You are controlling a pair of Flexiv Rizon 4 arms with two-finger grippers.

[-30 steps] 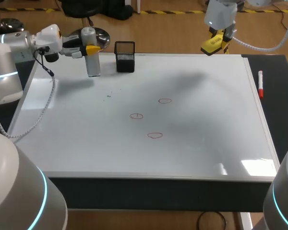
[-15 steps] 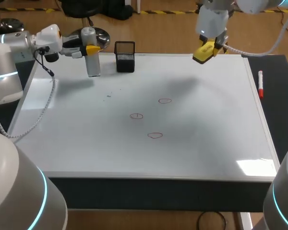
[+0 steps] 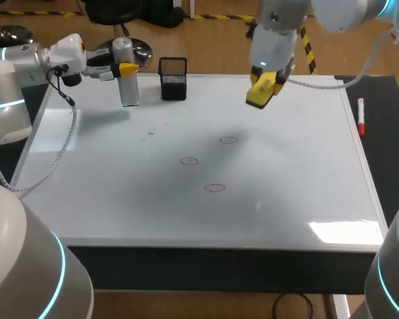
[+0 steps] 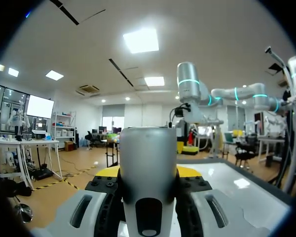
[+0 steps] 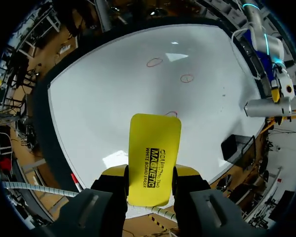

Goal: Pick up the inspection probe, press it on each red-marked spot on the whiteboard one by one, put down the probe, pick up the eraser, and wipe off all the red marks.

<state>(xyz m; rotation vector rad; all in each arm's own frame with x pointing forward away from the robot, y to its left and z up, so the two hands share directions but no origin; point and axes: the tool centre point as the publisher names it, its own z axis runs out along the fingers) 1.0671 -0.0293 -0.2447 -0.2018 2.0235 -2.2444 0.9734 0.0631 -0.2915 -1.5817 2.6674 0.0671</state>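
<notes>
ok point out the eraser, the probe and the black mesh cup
eraser [image 5: 154, 148], right wrist view, middle of its yellow face
probe [image 3: 130, 92], head view, lower grey body
black mesh cup [image 3: 173, 86], head view, front wall

probe [image 3: 129, 90] in left gripper [image 3: 125, 68], far-left of whiteboard [image 3: 120, 199] | mesh cup [image 3: 173, 80] just right of it, at far edge | eraser [image 3: 259, 92] in right gripper [image 5: 150, 177], above far-middle | three marks [image 3: 215, 188] mid-board, nearer than eraser | marker [image 3: 361, 116] beyond board's right edge
</notes>
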